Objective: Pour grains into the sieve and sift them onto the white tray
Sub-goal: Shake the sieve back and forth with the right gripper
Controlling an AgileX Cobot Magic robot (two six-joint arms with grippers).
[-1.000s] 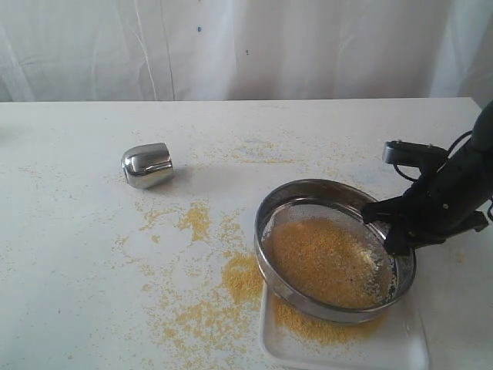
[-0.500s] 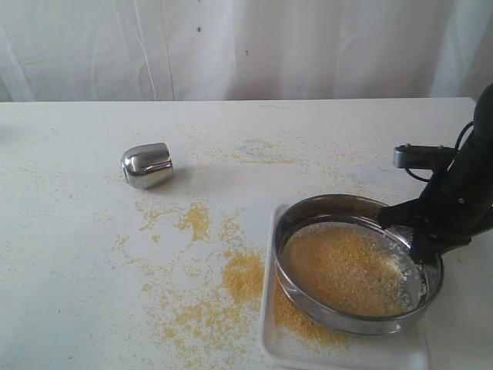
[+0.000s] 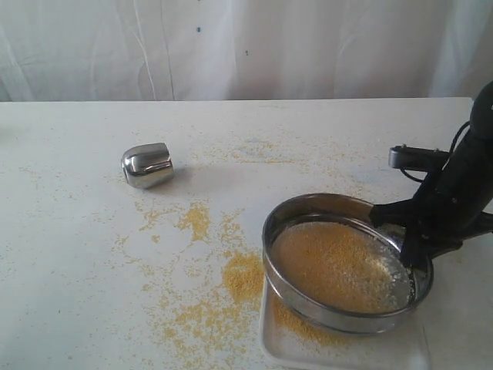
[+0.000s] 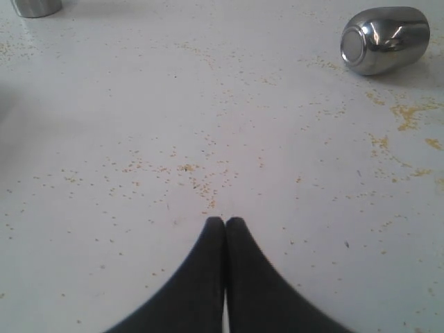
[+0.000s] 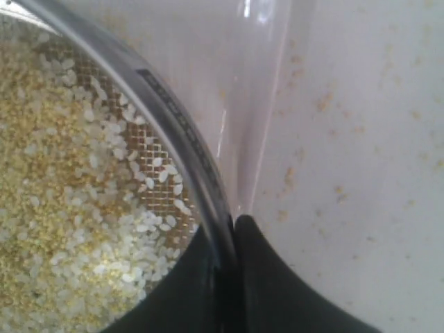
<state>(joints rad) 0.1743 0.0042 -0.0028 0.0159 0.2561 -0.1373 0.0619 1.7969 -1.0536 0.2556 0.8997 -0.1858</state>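
Observation:
The wide steel sieve hangs just over the white tray at the front right, holding a bed of yellow-tan grains with whitish rice-like bits on its mesh. My right gripper is shut on the sieve's right rim, one finger inside and one outside. Fine grains lie on the tray under the sieve. In the left wrist view my left gripper is shut on nothing, low over the table; it does not show in the exterior view.
A small shiny steel cup lies on its side at the middle left, also visible from the left wrist. Spilled grain patches cover the white table left of the tray. A second steel object sits at that view's corner.
The sieve with my right gripper swung right and then back a little to the left over the tray, and the grains in it spread out. The cup has not moved.

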